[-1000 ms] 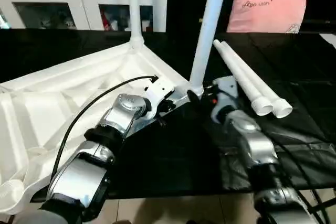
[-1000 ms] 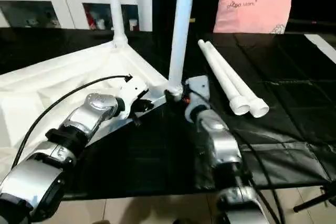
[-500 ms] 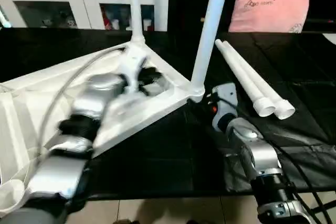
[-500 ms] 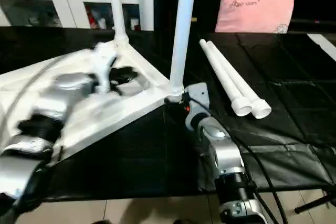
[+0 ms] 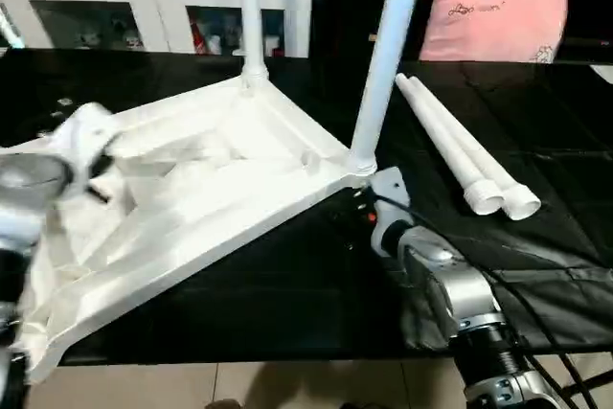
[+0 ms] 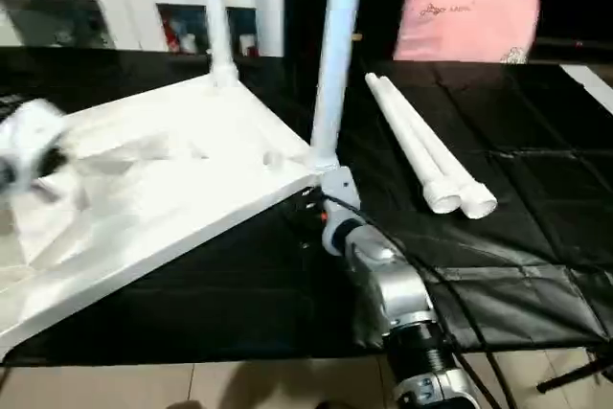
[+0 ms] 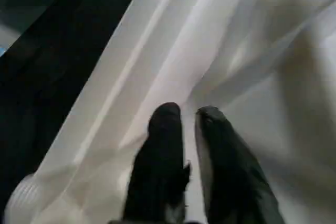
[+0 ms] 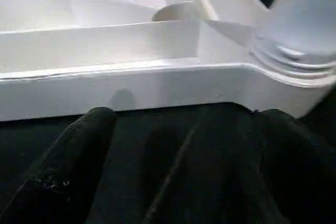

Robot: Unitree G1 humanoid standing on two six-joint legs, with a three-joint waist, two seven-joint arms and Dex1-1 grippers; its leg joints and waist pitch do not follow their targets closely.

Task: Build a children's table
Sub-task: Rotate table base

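The upturned tabletop [image 5: 220, 189] looks light, stiff and slick, best gripped by its rim near the right claw [image 8: 173, 156], which gapes empty, while the left claw [image 7: 184, 124] is nearly closed on nothing.

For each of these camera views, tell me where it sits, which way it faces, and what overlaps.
Head cameras: look forward and down on the upturned tabletop, two fitted legs, two loose legs; right forearm in front.
Left wrist: looks along the left gripper, nearly shut, above the ribbed underside.
Right wrist: looks along the open right gripper, facing the tabletop's edge and a corner socket.
Shared: all see the tabletop.
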